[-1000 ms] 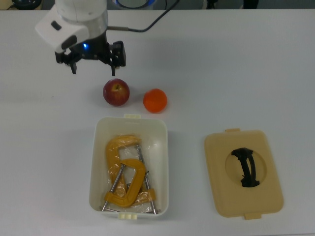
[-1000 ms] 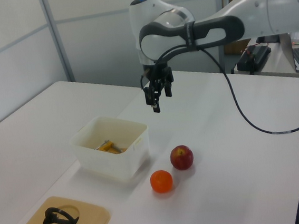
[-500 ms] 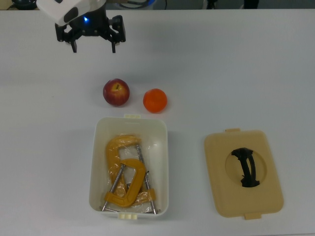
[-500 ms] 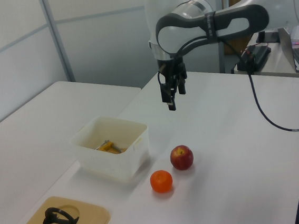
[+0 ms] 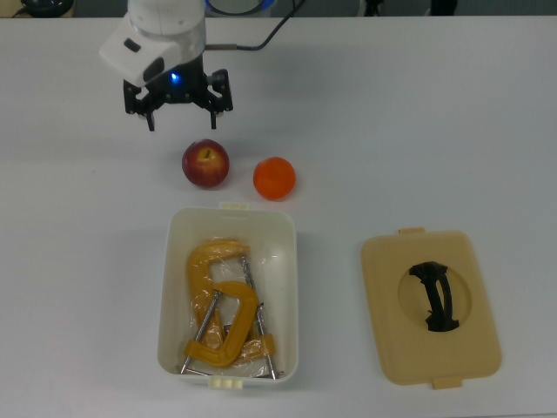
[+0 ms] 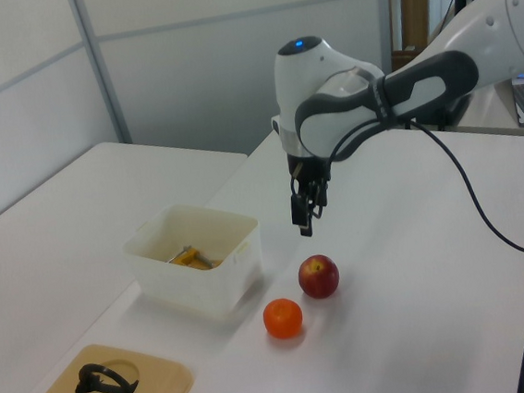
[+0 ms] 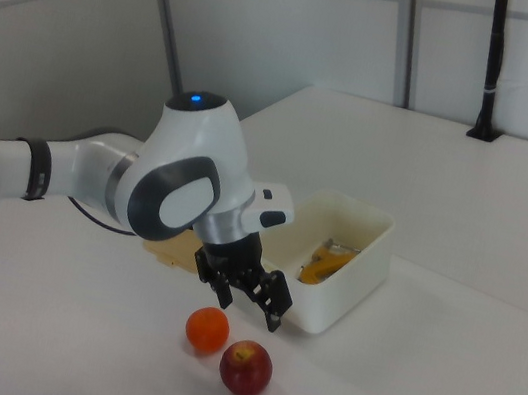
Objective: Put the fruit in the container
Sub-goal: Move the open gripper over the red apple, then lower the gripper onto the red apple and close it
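Top view: my pincer hangs spread, upper left, above apple; off-centre closing cd roll it away across surface

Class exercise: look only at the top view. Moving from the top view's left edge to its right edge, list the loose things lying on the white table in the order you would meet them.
Round red apple with yellowish patches → white rectangular plastic tub holding yellow clamps → smooth bright orange → flat beige lid with a black handle.
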{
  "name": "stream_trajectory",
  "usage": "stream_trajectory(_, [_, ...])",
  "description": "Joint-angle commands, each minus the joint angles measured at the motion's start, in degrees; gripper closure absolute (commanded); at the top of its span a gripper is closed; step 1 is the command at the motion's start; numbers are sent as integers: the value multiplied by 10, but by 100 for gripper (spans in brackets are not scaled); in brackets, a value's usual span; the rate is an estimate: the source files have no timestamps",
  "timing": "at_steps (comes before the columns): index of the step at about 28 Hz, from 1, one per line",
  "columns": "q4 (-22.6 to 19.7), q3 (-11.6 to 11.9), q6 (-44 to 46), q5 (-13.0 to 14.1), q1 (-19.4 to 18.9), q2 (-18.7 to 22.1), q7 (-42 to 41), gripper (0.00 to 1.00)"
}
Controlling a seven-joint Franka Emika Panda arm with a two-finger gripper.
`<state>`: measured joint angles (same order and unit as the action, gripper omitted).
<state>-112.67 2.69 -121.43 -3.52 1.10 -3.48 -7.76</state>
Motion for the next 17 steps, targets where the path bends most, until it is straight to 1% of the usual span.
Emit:
stream_trajectory(1, [-16,0,-49,-4,-7,-27,-12,0])
stream_trajectory(5, [-15,0,-82,-5,-17,-53,-12,0])
stream_trajectory(10, [-15,0,-102,-12,-21,-73,-12,0])
stream_trajectory(17, [-18,0,-100,-24,-25,-86,-11,0])
